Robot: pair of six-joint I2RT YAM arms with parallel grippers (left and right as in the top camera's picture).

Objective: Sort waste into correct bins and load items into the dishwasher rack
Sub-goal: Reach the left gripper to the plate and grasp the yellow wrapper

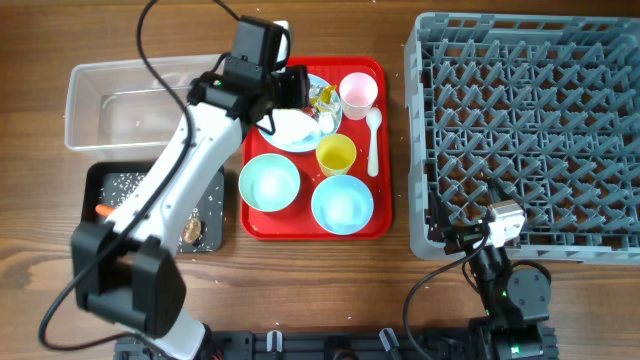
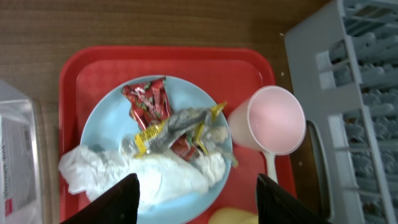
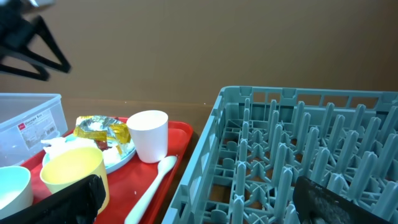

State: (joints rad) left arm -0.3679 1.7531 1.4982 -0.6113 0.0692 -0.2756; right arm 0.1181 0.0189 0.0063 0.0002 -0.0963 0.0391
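Lying on a light blue plate (image 2: 109,118) in the middle of the left wrist view, crumpled red and yellow wrappers (image 2: 165,124) rest partly on top of a white crumpled tissue (image 2: 149,174); this is the waste not yet sorted; the plate sits at the upper part of a red tray (image 2: 99,68), with a pink cup (image 2: 273,121) just beside it on the right. The left end effector (image 2: 198,190) hovers directly above the heap, its two dark fingers (image 2: 127,199) at the lower edge of the frame set apart on either side of the tissue, holding nothing.

In the overhead view two blue bowls (image 1: 270,184), a yellow cup (image 1: 336,155) and a white spoon (image 1: 373,140) share the tray; at the left of the frame are a clear bin (image 1: 75,105) and, below it, a black bin (image 1: 98,178) holding white grains, a carrot (image 1: 103,211) and a brown lump (image 1: 192,231); the grey dishwasher rack (image 1: 415,150) fills the right; the right end effector (image 3: 199,202) waits at the lower right by the rack, spread wide and empty.

Likely risks: the heap is loose and layered, so a pinch may catch only the tissue and shed wrappers onto the tray; fingers closing too low could scrape or tilt the plate; a sideways drift could knock the pink cup.
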